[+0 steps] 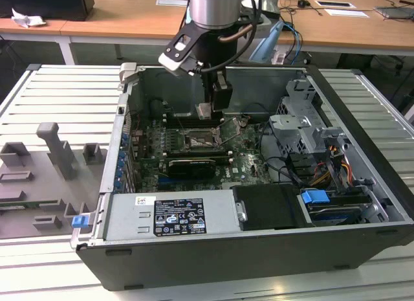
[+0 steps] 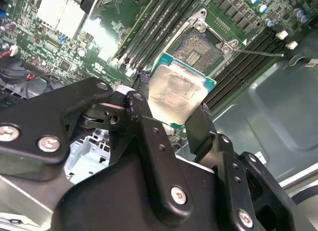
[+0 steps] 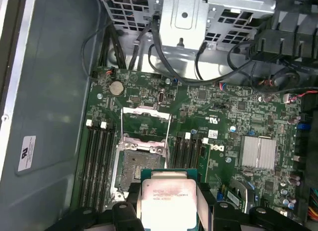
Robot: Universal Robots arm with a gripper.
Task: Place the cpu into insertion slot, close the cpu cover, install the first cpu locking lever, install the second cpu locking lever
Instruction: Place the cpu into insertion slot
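We hold the cpu (image 3: 166,196) clamped between our fingers (image 2: 198,125) over the slot (image 3: 138,164), part of which it hides in both wrist views; the cover (image 3: 146,111) stands raised.

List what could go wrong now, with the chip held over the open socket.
The cpu, pinched by its edges in the gripper, could slip or land skewed on the insertion slot and damage its contacts. The cpu cover stands open beside the slot; the fingers might clip it.
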